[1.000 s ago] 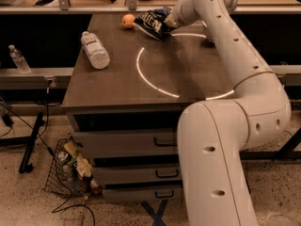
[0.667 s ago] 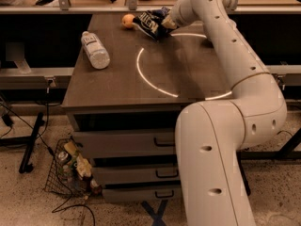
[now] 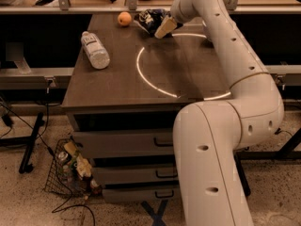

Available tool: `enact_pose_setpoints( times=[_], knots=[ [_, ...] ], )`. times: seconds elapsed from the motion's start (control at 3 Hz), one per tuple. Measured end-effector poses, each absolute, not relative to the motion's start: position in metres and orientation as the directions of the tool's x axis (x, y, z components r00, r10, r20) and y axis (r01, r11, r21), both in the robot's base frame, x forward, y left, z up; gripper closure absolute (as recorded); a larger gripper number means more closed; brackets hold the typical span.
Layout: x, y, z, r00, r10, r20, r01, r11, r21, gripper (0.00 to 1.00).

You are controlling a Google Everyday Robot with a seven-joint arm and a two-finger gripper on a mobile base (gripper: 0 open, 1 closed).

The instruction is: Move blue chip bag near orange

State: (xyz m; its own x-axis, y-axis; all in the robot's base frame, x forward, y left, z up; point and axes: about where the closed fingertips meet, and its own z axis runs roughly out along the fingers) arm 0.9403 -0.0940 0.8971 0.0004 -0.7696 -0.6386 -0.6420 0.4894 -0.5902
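Blue chip bag (image 3: pixel 148 18) is on the table at the open gripper (image 3: pixel 163 28), orange (image 3: pixel 124 19) just beyond it; push too far and foil may knock the fruit off the table (image 3: pixel 188 69).

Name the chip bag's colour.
The chip bag is dark navy with white markings, seen in the camera view; the gripper is at its edge.

High view facing table (image 3: pixel 117 79) (jaws at far edge).
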Motion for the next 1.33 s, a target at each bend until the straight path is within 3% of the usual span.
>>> enact_pose_setpoints(
  times=[0.67,1.33],
  knots=[
    [0.931,-0.115,0.955,0.043,-0.743,-0.668,-0.576,0.528,-0.624,0.0],
    [0.888,-0.151,1.062,0.12,-0.628,-0.769,-0.472,0.645,-0.601,0.0]
  ],
)
